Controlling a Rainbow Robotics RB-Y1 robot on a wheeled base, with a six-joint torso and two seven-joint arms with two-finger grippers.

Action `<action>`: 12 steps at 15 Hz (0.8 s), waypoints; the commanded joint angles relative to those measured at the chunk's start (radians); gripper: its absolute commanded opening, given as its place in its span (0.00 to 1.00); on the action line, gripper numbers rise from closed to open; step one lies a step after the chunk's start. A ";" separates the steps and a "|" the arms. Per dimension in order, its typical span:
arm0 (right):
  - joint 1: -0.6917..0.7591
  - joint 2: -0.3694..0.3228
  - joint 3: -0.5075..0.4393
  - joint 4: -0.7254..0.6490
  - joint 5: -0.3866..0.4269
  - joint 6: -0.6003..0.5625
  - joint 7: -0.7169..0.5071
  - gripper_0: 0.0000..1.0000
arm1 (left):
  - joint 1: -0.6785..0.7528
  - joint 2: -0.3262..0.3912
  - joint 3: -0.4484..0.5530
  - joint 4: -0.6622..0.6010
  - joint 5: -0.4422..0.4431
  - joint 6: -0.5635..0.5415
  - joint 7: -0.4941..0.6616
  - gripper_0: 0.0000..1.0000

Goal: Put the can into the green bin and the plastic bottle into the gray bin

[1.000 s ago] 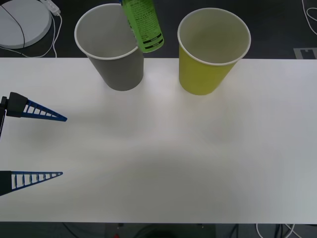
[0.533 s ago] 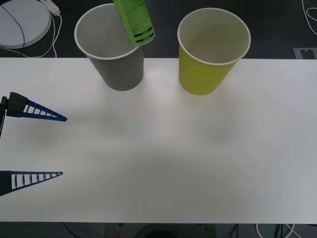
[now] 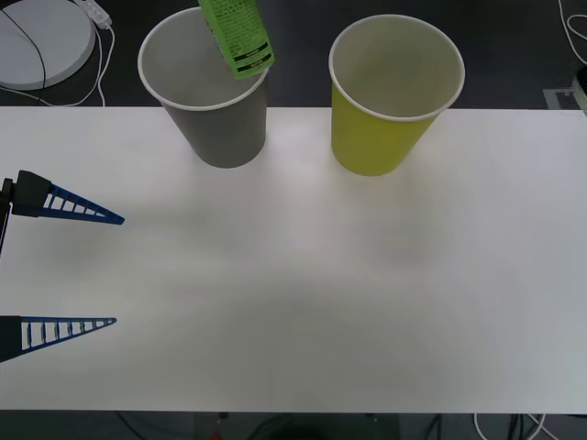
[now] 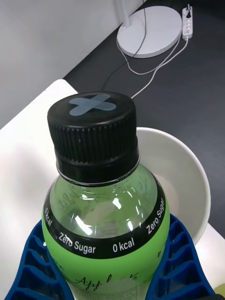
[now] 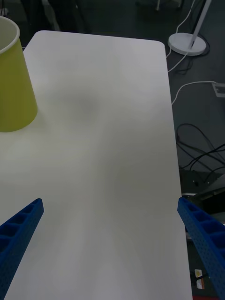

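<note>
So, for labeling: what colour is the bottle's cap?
Black, clearest in the right wrist view: cap.

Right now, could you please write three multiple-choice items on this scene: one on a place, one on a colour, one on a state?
1. Where is the bottle?
A. above the gray bin
B. inside the green bin
C. lying on the table

2. What colour is the cap?
A. white
B. black
C. red

3. How is the left gripper?
A. shut on a can
B. shut on a bin
C. open

Key: 1 A, the bottle hangs over the gray rim; 2 B, the right wrist view shows it black; 3 C, its fingers stand apart over bare table.
</note>
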 commanded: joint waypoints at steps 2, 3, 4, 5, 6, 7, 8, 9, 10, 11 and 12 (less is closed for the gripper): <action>-0.021 0.034 0.000 0.053 0.029 0.001 0.002 0.00 | 0.000 0.000 0.000 0.000 0.000 0.000 0.000 1.00; -0.023 0.042 0.000 0.062 0.035 0.007 0.000 0.00 | 0.000 0.000 0.000 0.000 0.000 0.000 0.000 1.00; -0.023 0.051 0.000 0.070 0.042 0.017 0.000 0.00 | 0.000 0.000 0.000 0.000 0.000 0.000 0.000 1.00; -0.023 0.057 -0.002 0.077 0.049 0.033 0.002 0.00 | 0.000 0.000 0.000 0.000 0.000 0.000 0.000 1.00; -0.023 0.065 0.000 0.087 0.052 0.044 0.002 0.00 | 0.000 0.000 0.000 0.000 0.000 0.000 0.000 1.00; -0.023 0.069 0.000 0.093 0.058 0.053 0.002 0.00 | 0.000 0.000 0.000 0.000 0.000 0.000 0.000 1.00; -0.025 0.079 0.000 0.100 0.064 0.062 0.002 0.00 | 0.000 0.000 0.000 0.000 0.000 0.000 0.000 1.00; -0.025 0.085 0.000 0.107 0.069 0.070 0.002 0.00 | 0.000 0.000 0.000 0.000 0.000 0.000 0.000 1.00; -0.031 0.094 0.000 0.120 0.076 0.074 0.002 0.00 | 0.000 0.000 0.000 0.000 0.000 0.000 0.000 1.00; -0.032 0.103 0.000 0.131 0.082 0.077 0.002 0.00 | 0.000 0.000 0.000 0.000 0.000 0.000 0.000 1.00; -0.035 0.109 0.000 0.140 0.087 0.082 0.002 0.00 | 0.000 0.000 0.000 0.000 0.000 0.000 0.000 1.00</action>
